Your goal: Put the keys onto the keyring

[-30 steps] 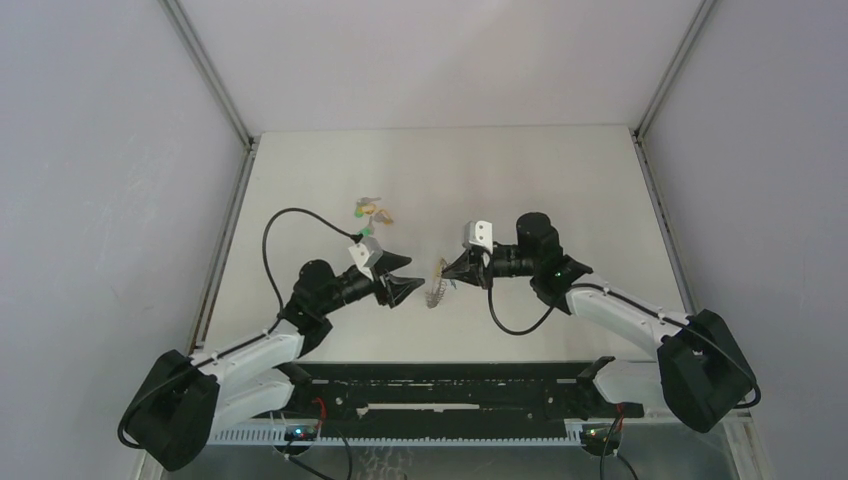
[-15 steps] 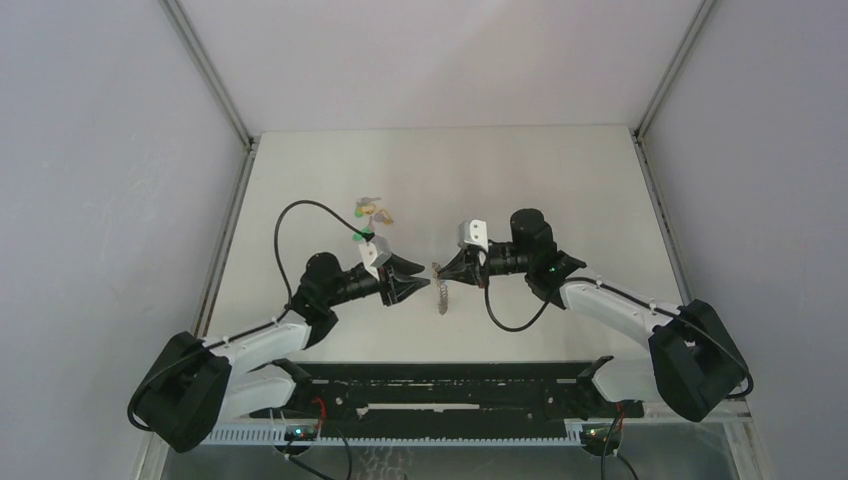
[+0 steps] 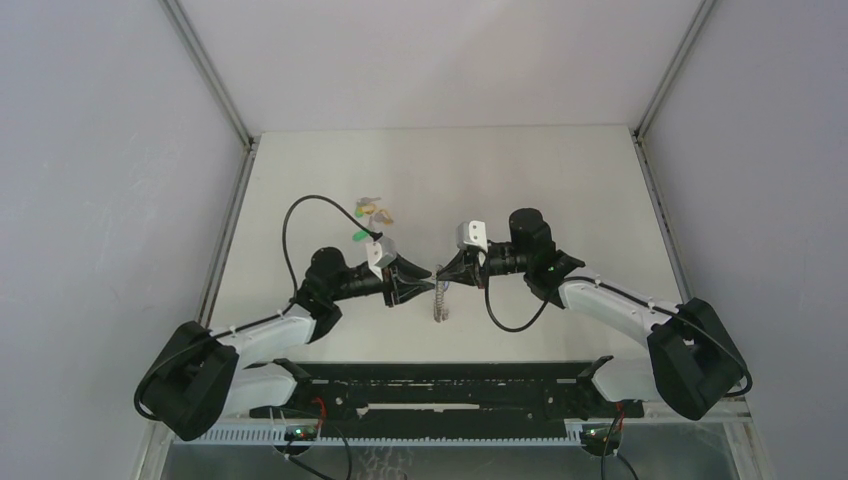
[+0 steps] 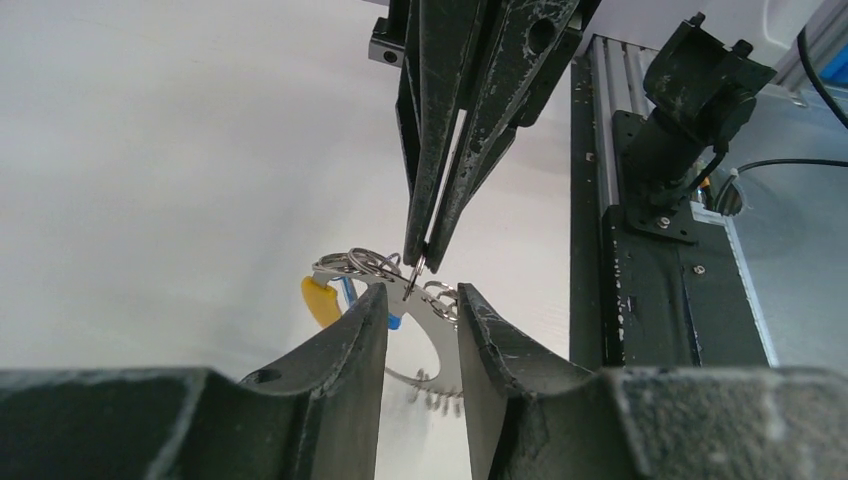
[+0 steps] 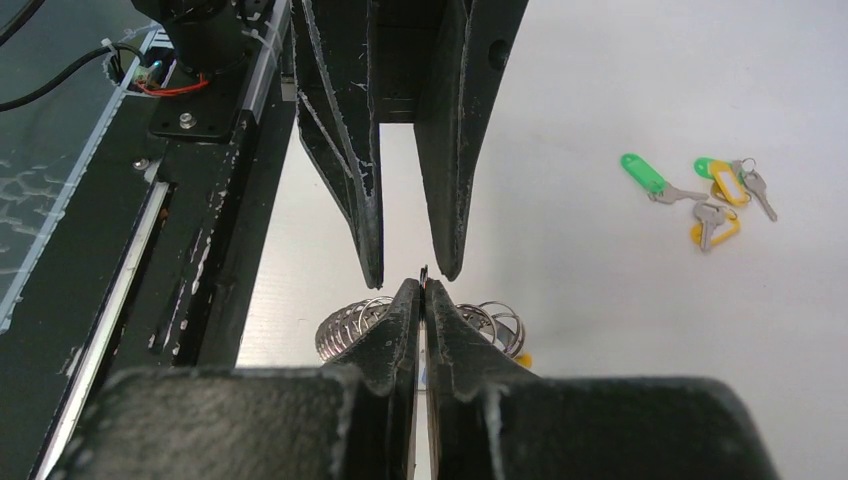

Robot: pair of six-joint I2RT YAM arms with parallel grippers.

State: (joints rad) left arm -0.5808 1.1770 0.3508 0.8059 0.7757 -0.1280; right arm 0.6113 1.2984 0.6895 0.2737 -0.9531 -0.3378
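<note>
Toward the left of the pale counter (image 3: 560, 180), a loose bunch of keys (image 3: 370, 211) with green and yellow heads lies flat. One green-headed key (image 3: 357, 236) lies a little nearer the arms, close beside the left arm's cable.

Just in front of them, the left arm reaches in toward the middle. The left tool (image 3: 428, 283) points right, its two fingers (image 4: 365, 335) spread with a clear gap between them. In the right wrist view, bare counter shows through that gap.

The keyring (image 3: 440, 302) hangs in the air between the two arms, seen edge-on from above, just beside the left tool's tips. From the left wrist it shows as a silvery band with small wire loops along it. A yellow-headed key (image 4: 318, 300) and a bit of blue sit close against it. Whether they are threaded on cannot be told.

The right tool (image 3: 442, 275) points left, tip to tip with the left one. Its fingers (image 5: 405, 320) are pressed together, pinching the keyring's thin wire at the top.
</note>
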